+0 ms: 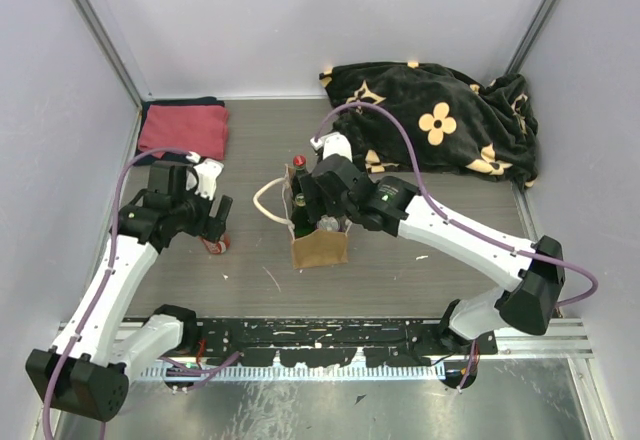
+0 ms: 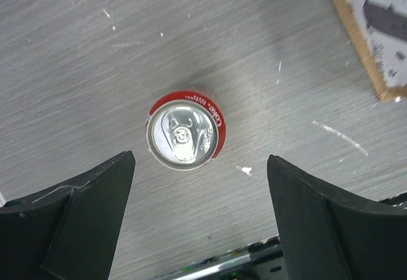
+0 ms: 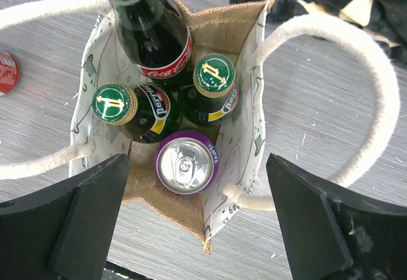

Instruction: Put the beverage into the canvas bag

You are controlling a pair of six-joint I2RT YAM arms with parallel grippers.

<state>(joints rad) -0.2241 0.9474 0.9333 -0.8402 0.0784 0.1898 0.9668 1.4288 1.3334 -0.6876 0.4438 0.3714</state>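
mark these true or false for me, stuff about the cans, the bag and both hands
1. The red can stands upright on the table, outside the canvas bag. True.
2. The left hand is shut on the red can. False: its fingers stand open on either side, apart from it.
3. The canvas bag holds three bottles and a purple can. True.
4. The right hand grips a green bottle. False: it is open above the bag, holding nothing.
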